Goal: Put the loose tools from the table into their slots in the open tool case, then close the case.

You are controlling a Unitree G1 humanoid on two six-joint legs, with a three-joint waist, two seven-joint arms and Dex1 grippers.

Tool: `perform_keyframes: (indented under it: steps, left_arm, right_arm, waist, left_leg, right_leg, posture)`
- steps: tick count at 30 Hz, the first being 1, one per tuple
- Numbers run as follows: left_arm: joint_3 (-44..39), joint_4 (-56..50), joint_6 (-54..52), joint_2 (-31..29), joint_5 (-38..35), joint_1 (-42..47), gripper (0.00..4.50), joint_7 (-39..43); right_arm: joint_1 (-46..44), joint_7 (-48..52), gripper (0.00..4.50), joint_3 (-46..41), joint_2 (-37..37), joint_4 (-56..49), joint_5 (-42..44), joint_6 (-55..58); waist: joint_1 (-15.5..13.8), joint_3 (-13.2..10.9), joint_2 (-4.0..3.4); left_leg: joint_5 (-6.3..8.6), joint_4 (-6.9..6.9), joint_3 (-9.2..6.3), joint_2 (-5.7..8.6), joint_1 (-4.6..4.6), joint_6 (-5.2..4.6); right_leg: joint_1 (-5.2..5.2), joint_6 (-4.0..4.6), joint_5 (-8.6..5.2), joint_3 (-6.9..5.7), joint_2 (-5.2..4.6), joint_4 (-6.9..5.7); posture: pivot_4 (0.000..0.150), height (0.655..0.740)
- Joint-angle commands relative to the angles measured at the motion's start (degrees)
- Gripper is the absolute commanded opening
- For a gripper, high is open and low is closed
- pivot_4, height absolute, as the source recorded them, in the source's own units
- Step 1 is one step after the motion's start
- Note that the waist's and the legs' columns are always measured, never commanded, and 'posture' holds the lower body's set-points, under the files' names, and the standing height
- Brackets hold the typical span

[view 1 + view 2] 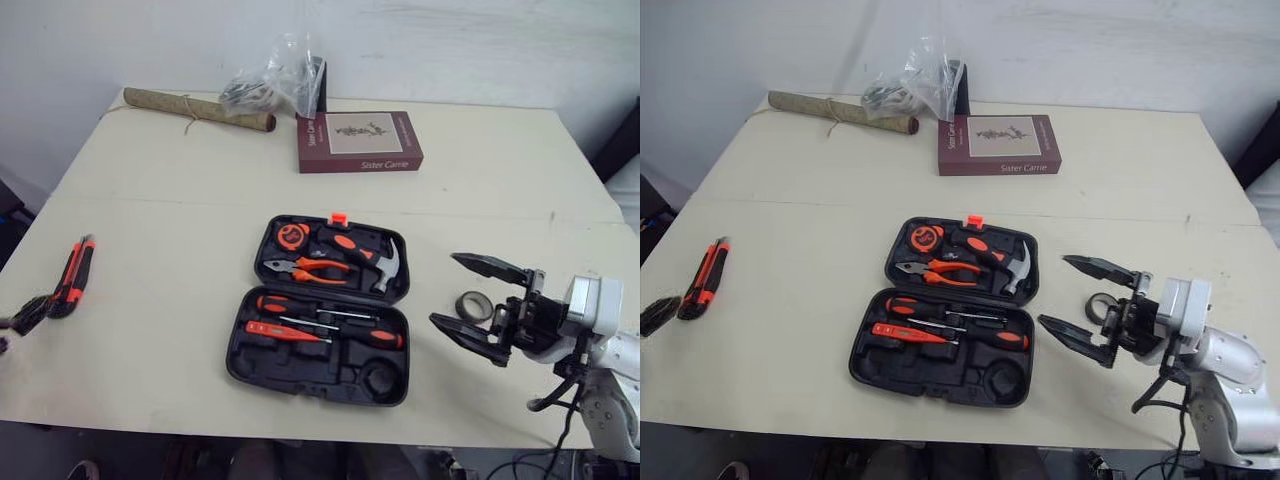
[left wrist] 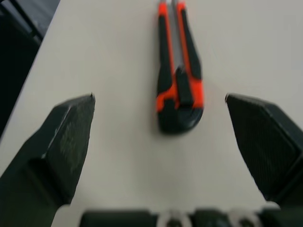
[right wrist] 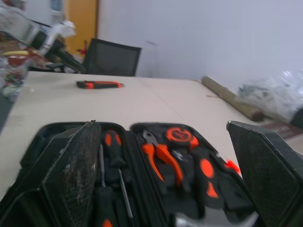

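Cream table (image 1: 150,330) bearing open tool case (image 1: 290,362), white wall (image 1: 480,50), black chair (image 3: 112,57)

Tool case (image 1: 300,368): black, open flat, I see it centre-front on tabletop (image 1: 180,200), orange latch at far edge. Far half holds tape measure (image 1: 291,236), orange-handled pliers (image 1: 308,268), hammer (image 1: 366,253), each seated. Near half holds screwdrivers (image 1: 275,303) and slim orange tester (image 1: 280,329) lying across it; round recess (image 1: 378,378) at near right corner.

Utility knife (image 1: 74,274): orange and black, flat on tabletop near left edge, well apart from case.

Tape roll (image 1: 473,305): dark ring, flat, I see it near case's right side.
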State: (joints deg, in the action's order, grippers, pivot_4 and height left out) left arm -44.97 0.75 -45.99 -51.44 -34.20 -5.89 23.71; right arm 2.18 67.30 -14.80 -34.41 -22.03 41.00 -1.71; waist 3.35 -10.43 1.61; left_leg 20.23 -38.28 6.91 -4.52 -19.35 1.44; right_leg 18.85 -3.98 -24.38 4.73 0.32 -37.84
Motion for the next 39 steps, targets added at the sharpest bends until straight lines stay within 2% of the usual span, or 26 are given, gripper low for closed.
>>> perform_keyframes:
  steps: [1, 8, 15, 21, 24, 26, 29, 35, 39]
  left_arm:
    - [2.95, 0.43, -4.63, -0.66, 0.55, 4.08, 4.48, -1.96]
    - [10.69, 11.6, -6.17, -3.06, 6.7, 14.29, 4.48, -4.23]
    - [18.76, 24.28, -1.65, -4.19, 11.46, 22.52, 4.48, 1.58]
    - [23.8, 31.91, -0.56, -4.68, 14.87, 28.01, 4.48, 4.96]
    - [25.25, 32.72, -1.85, -4.96, 15.55, 28.34, 3.68, 7.06]
    - [25.23, 32.68, -2.03, -4.91, 15.6, 28.18, 2.7, 7.95]
    - [24.72, 32.16, -1.22, -4.9, 16.0, 27.55, 1.59, 8.77]
    - [18.98, 25.91, 9.16, -4.45, 13.7, 23.62, 1.59, 13.09]
    - [14.41, 6.95, 16.33, -4.26, 7.79, 16.32, 1.59, 24.0]
  right_arm:
    - [-0.24, 2.29, 4.5, 0.65, 0.7, -0.27, 0.73, -2.05]
    - [0.07, 5.34, 4.5, 0.06, 1.03, 4.1, -1.05, -5.44]
    - [0.58, 4.83, 4.5, -0.24, 1.11, 5.42, -2.09, -7.19]
    - [-0.42, 2.27, 4.5, 0.73, 0.75, 3.29, -2.74, -5.56]
    - [-0.72, 0.85, 4.5, 0.95, 0.44, 1.92, -2.88, -4.53]
    - [-0.74, -0.04, 4.5, 0.95, 0.19, 1.0, -3.08, -3.83]
    - [-0.33, -0.82, 4.5, 0.72, -0.18, 0.12, -3.16, -3.02]
    - [1.47, -0.84, 4.5, -0.18, -0.98, -0.19, -3.45, -2.65]
    - [3.94, 0.68, 4.5, -2.4, -1.69, 2.17, -3.76, -4.28]
  waist:
    - [0.0, -0.01, 0.0]
    - [-0.13, -0.03, -0.01]
    - [-0.2, -0.03, -0.03]
    - [-0.67, -0.05, -0.12]
    - [-0.54, -0.03, -0.17]
    - [-0.52, -0.03, -0.17]
    - [-0.57, -0.03, -0.17]
    - [-0.36, -0.04, -0.16]
    - [-0.35, -0.12, 0.25]
  left_leg:
    - [-0.01, -0.01, 0.0, 0.0, 0.04, 0.02]
    - [-0.12, -0.01, 0.03, 0.0, 0.05, 0.07]
    - [-0.19, -0.02, 0.09, 0.0, 0.03, 0.14]
    - [-0.41, -0.08, 0.18, 0.0, 0.02, 0.28]
    - [-0.48, -0.08, 0.18, 0.0, 0.04, 0.34]
    - [-0.48, -0.06, 0.18, 0.0, 0.05, 0.35]
    - [-0.47, -0.06, 0.18, 0.0, 0.05, 0.33]
    - [-0.46, -0.05, 0.18, 0.0, 0.03, 0.32]
    - [-0.46, -0.08, 0.11, -0.01, -0.19, 0.32]
  right_leg:
    - [0.0, 0.0, 0.0, 0.0, 0.0, -0.03]
    - [0.08, 0.01, 0.0, 0.02, 0.01, -0.13]
    - [0.27, 0.01, -0.01, 0.01, 0.0, -0.31]
    - [0.62, 0.12, -0.06, 0.02, -0.02, -1.0]
    - [0.67, 0.16, -0.08, 0.03, -0.01, -1.17]
    - [0.67, 0.17, -0.09, 0.03, -0.02, -1.19]
    - [0.67, 0.16, -0.09, 0.02, -0.04, -1.18]
    - [0.69, 0.16, -0.09, 0.01, -0.06, -1.16]
    - [0.81, 0.16, -0.09, -0.06, -0.06, -1.14]
  posture:
    - [0.15, 0.74]
    - [0.15, 0.74]
    - [0.15, 0.74]
    - [0.15, 0.74]
    - [0.15, 0.74]
    - [0.15, 0.74]
    - [0.15, 0.74]
    - [0.15, 0.74]
    - [0.15, 0.74]
